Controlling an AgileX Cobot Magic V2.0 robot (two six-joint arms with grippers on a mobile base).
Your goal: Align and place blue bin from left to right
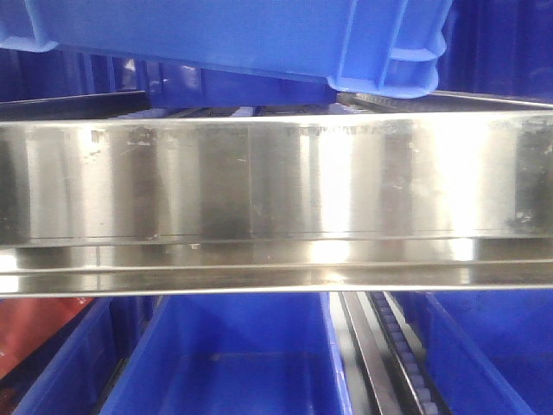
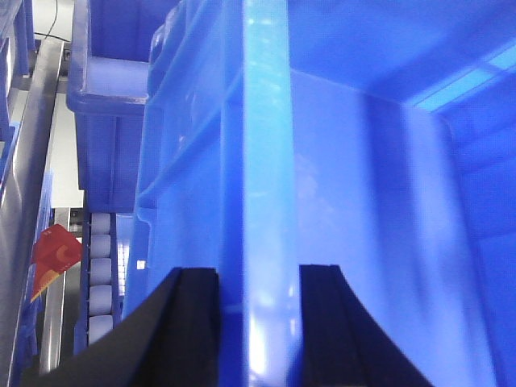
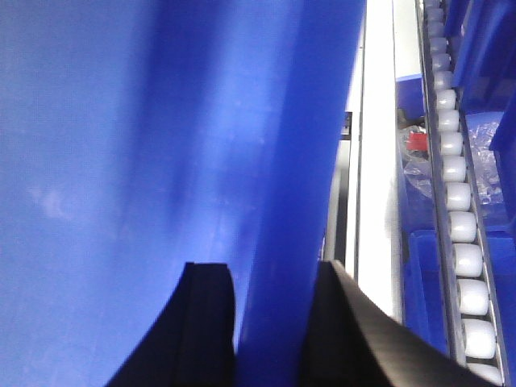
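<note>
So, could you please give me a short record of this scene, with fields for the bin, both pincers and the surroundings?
held object: large bright-blue plastic crate, above the shiny steel rail, slightly tilted
left pincer: fingers either side of a crate wall, closed on it
right pincer: closed on a crate wall too
below rail: more blue plastic bins
beside crate: white roller track

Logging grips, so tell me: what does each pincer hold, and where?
The blue bin: left pincer and right pincer each clamp across one of its walls.
</note>
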